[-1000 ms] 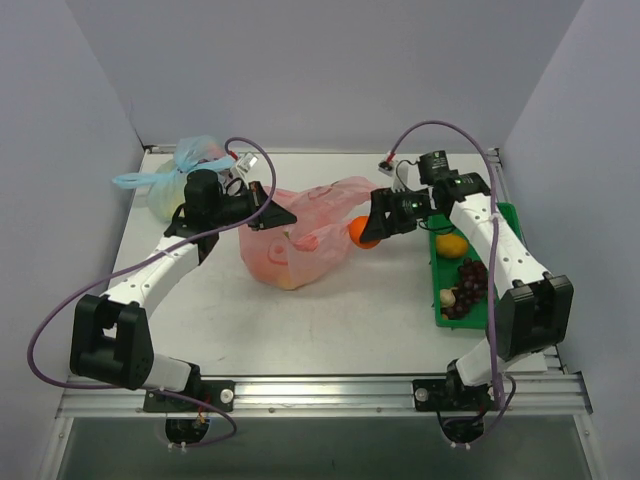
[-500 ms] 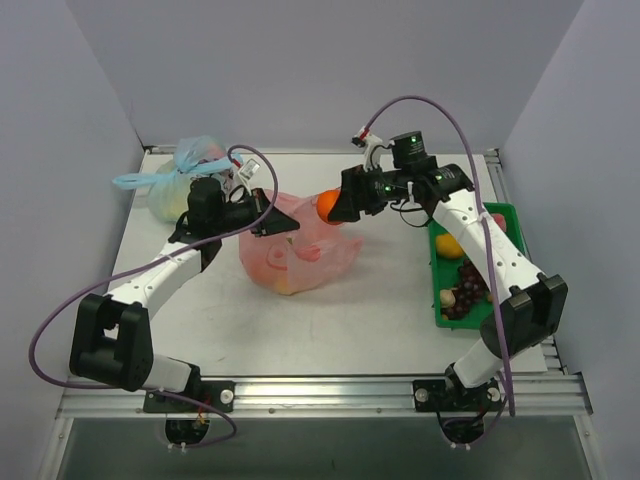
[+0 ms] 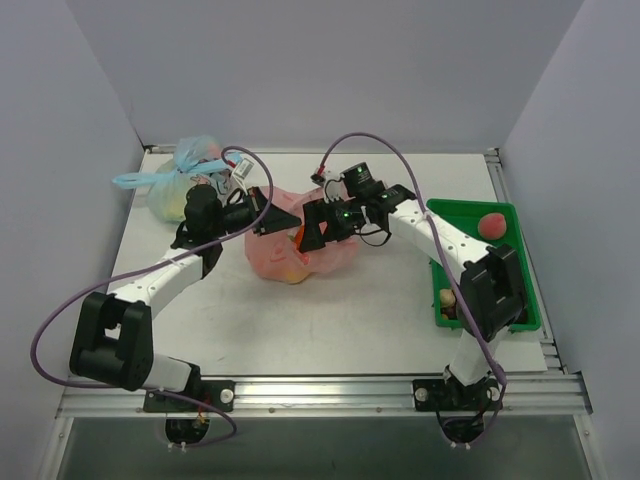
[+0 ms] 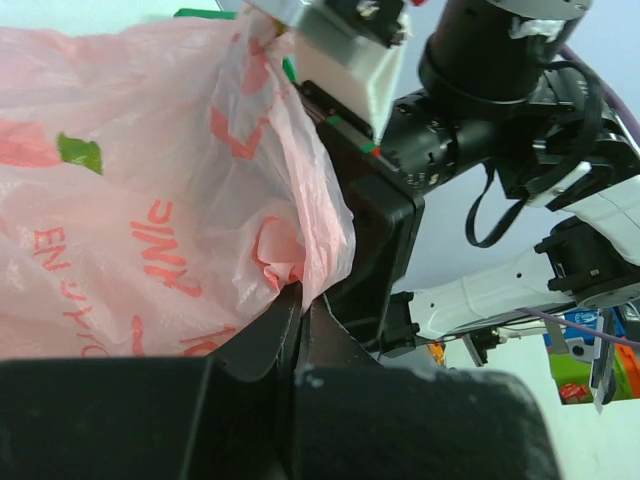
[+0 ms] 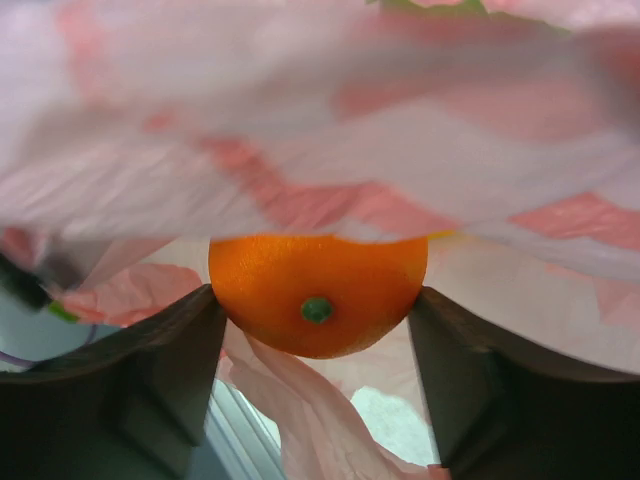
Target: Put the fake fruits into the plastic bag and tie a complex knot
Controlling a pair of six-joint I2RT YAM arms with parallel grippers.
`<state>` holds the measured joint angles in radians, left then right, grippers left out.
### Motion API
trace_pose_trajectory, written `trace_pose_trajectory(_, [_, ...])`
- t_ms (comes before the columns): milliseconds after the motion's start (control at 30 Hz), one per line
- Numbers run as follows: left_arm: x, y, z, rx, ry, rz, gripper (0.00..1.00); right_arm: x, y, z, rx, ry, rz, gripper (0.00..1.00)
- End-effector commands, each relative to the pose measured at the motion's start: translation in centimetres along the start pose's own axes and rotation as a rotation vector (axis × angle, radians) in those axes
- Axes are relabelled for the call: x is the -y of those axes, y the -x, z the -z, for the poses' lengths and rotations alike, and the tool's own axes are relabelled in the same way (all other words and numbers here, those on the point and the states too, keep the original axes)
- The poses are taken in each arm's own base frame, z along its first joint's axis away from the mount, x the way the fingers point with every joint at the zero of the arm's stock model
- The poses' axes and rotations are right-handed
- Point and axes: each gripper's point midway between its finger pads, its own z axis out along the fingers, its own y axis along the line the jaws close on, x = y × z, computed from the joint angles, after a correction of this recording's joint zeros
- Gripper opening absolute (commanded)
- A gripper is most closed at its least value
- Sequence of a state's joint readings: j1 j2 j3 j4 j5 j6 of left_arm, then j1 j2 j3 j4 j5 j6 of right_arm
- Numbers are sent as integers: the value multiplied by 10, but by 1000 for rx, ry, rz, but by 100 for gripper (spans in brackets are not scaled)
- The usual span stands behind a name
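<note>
A white table (image 3: 330, 320) sits between pale grey walls (image 3: 300, 70), with a green tray (image 3: 520, 300) at its right edge and a knotted pale blue bag (image 3: 180, 185) in the far left corner. The plastic bag (image 3: 275, 255) lies left of centre. It is thin, translucent pink with red-orange prints, and something yellowish shows through its lower part.

The left gripper (image 4: 300, 298) reaches in from the left, its jaws pressed together on a fold of the bag's rim and lifting it. The right arm stretches far across from the tray. The right gripper (image 3: 304, 234) is inside the bag's mouth, its jaws opening around a glossy orange fruit (image 5: 318, 290) with pink film draped just above it. A red fruit (image 3: 490, 224) lies in the tray's far end.

Half a second ago the orange hung above the bag's far edge, and a second ago it was at the bag's right edge. The left arm has barely shifted.
</note>
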<state>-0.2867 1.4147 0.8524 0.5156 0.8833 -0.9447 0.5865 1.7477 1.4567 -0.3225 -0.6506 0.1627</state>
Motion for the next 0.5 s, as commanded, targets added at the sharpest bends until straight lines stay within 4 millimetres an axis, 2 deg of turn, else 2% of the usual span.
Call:
trace_pose_trajectory(0, [15,4,3,29,-59,-43,0,-14,15,-4,52,65,-17,89])
trace_pose_trajectory(33, [15,4,5,32,-58,-45,0,-17,12,-1,35,73,-24,98])
trace_pose_trajectory(100, [11,3,7,37,-49,-48,0,-17,10,10,33,53,15,100])
trace_pose_trajectory(200, [11,1,12,41,-46,-54,0,-7,-3,29,-8,18,4,100])
trace_pose_trajectory(233, [9,-1,14,38,-44,-54,0,1,-10,39,-30,-4,-4,100])
trace_pose_trajectory(267, [10,-3,15,28,-51,-60,0,-2,-8,50,-20,0,5,100])
trace_pose_trajectory(333, [8,-6,15,19,-48,-69,1,7,-10,72,-11,-12,1,100])
trace_pose_trajectory(367, [7,-7,15,18,-46,-71,1,4,-7,88,14,-7,20,100])
trace_pose_trajectory(400, [6,-8,16,14,-43,-79,1,4,-14,101,-9,-14,-9,100])
trace_pose_trajectory(433, [3,-10,16,8,-35,-72,1,7,-18,112,-15,-22,39,100])
trace_pose_trajectory(467, [2,-11,16,3,-33,-72,1,16,-19,131,0,-55,30,100])
